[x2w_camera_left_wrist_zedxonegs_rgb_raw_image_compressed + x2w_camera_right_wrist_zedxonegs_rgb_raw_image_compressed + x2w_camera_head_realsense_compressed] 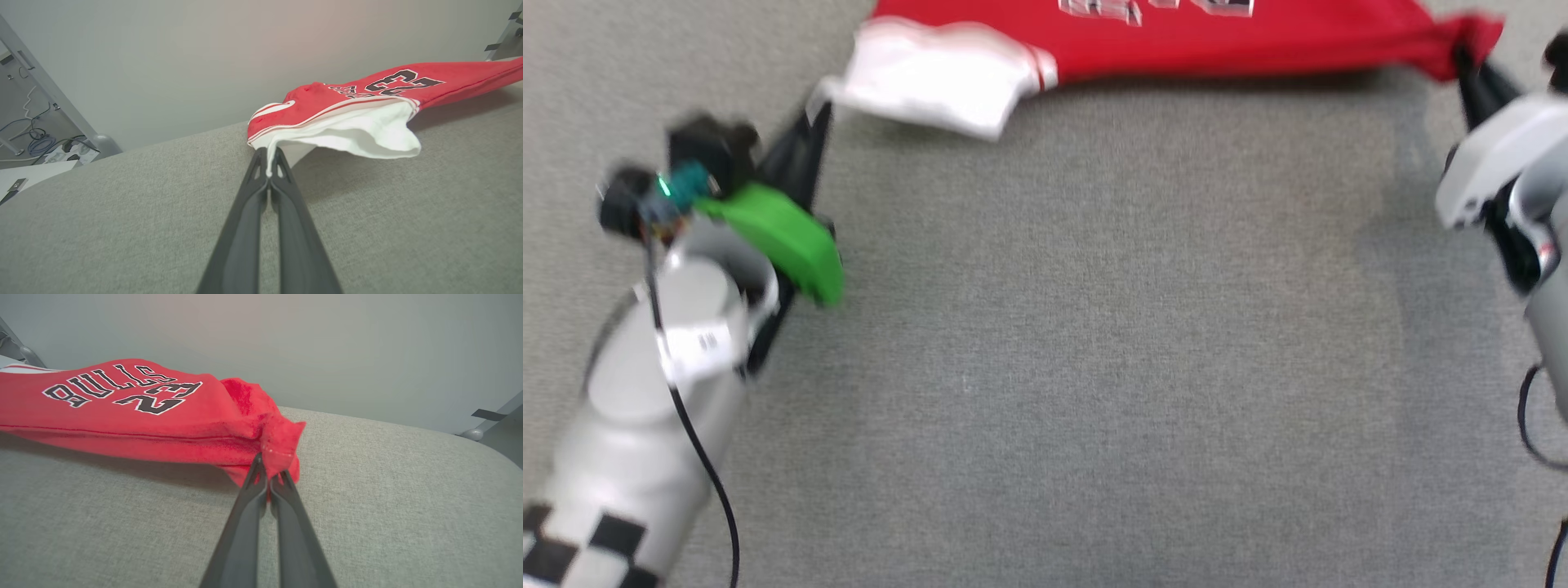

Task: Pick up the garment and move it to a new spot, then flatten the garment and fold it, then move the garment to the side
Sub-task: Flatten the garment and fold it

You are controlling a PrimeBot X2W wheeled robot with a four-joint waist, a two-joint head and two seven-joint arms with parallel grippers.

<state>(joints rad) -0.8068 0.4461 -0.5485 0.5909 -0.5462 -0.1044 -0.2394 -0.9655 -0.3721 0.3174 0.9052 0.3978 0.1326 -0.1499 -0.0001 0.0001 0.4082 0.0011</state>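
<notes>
Grey fabric surface point(1094, 367); pale wall point(204, 61)

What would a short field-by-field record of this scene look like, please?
left end effector: shut on the white sleeve edge
right end effector: shut on a bunched red corner
garment: red T-shirt, "BULLS 23" print, stretched between both end effectors
surface: grey fabric, shadowed under the garment's held edge
fold state: not yet flattened or folded
</notes>
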